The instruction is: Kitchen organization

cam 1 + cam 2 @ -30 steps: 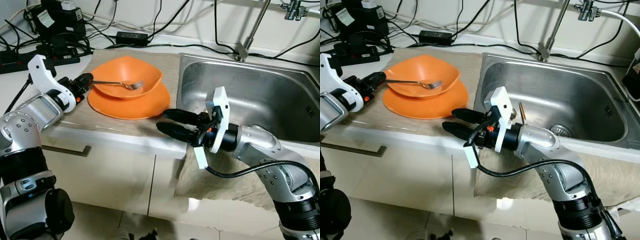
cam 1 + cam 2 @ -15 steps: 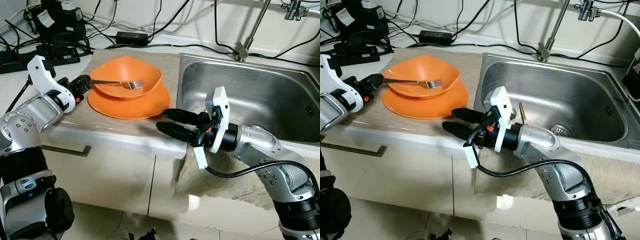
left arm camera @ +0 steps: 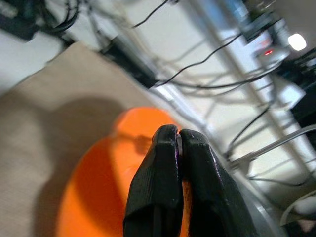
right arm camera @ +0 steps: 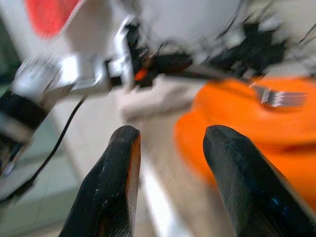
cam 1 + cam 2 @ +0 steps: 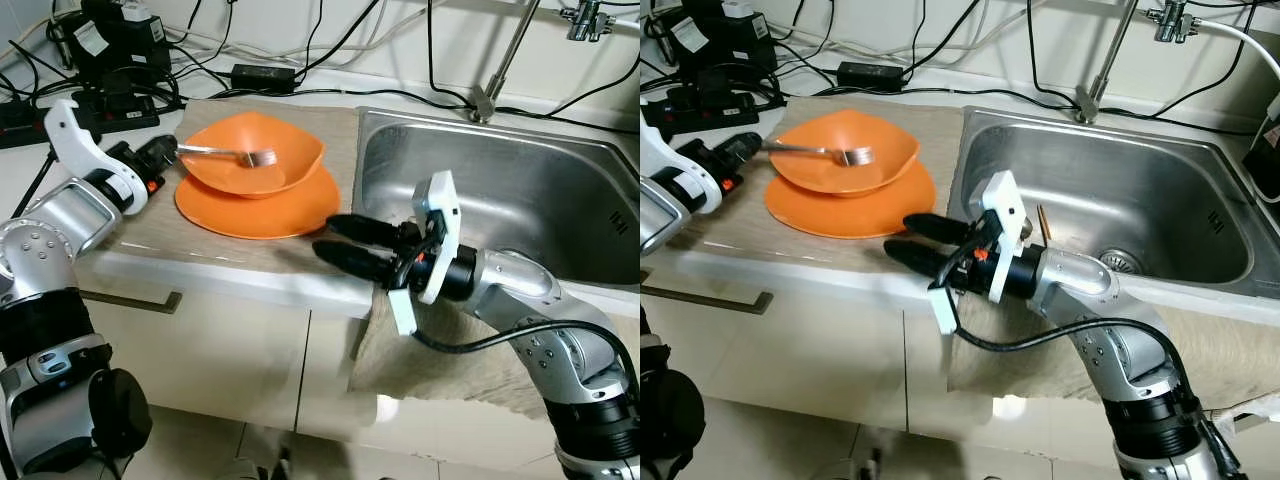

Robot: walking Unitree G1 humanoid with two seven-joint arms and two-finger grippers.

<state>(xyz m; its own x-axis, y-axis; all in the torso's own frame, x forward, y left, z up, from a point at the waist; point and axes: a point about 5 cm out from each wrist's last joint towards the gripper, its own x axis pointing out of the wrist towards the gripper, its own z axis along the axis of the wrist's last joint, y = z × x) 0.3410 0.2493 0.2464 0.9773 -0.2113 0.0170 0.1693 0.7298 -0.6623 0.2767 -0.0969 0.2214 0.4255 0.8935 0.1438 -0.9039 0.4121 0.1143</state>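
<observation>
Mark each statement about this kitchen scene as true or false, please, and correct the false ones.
1. The left pincer is shut on the fork. True.
2. The bowl sits on the plate. True.
3. The right pincer holds the plate. False: it is open and holds nothing, by the counter edge in front of the plate.
4. The fork lies in the sink. False: it is over the bowl, its handle in the left pincer.
5. The bowl and plate are blue. False: both are orange.

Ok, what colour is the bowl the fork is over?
Orange bowl, matching the plate beneath; clearest in the left eye view.
</observation>
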